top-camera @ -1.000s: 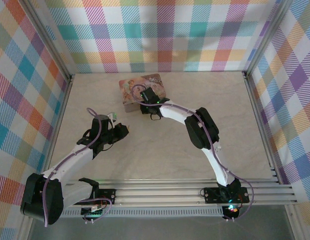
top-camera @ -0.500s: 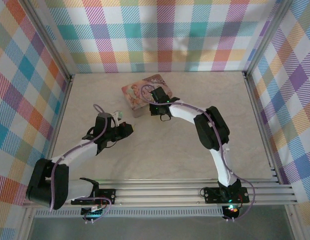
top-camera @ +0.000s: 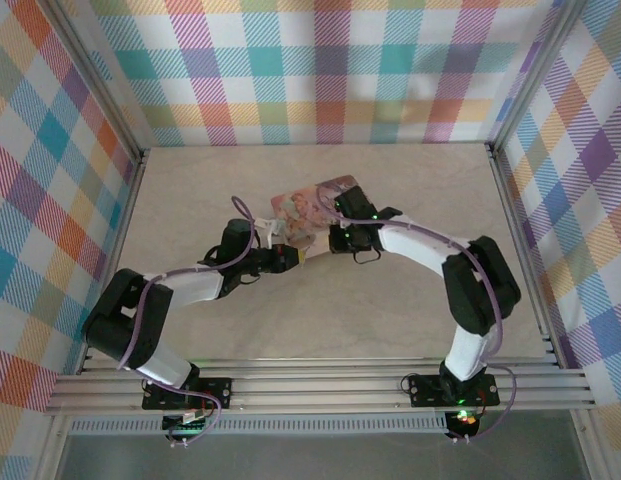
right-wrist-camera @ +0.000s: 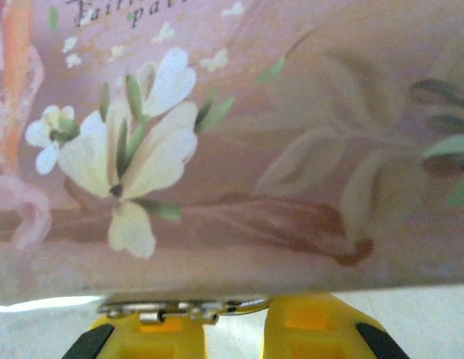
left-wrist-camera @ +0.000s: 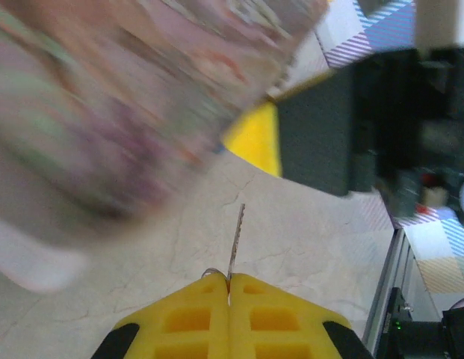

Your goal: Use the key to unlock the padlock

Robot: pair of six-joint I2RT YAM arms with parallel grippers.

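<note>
Left fingers [left-wrist-camera: 188,323] pinch edge-on key [left-wrist-camera: 235,232]; sharp tin [left-wrist-camera: 104,112] sits just above right fingers [right-wrist-camera: 314,327] in right wrist view.

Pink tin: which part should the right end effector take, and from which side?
Probably the pink tin by its thin rim, pinched across its thickness, coming in from its right-hand edge in the top view. Its lid is broad and flat, likely too wide to span. The left end effector, shut on the key, sits at the opposite side.

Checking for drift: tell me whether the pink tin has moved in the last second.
Yes. The pink tin has shifted to the right and away from the back wall, toward the near edge.
</note>
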